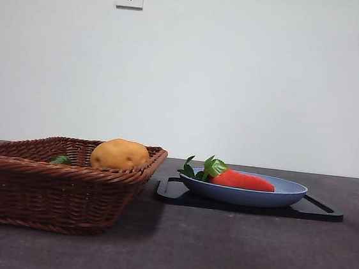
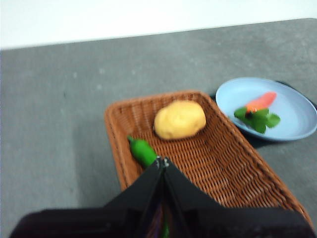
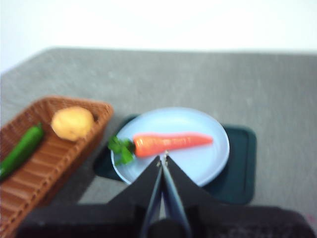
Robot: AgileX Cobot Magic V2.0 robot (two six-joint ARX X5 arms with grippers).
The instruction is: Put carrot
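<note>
carrot point(image 3: 171, 143) lies on blue plate point(image 3: 208, 163), leaves toward wicker basket point(image 1: 45, 191); plate sits on dark tray point(image 3: 242, 168) | potato point(image 1: 119, 154) and green pepper point(image 2: 142, 151) rest in basket | right gripper point(image 3: 162, 159) raised short of plate, jaws clenched, empty; left gripper point(image 2: 162, 161) over basket, clenched, empty | placement judged done; any retreat should rise clear of the plate rim

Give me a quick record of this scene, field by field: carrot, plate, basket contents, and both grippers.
carrot: lying on the blue plate, leaves toward the basket
plate: on a dark tray
basket: holds a potato and a green pepper
left gripper: shut, above the basket
right gripper: shut, raised short of the plate, holding nothing
</note>
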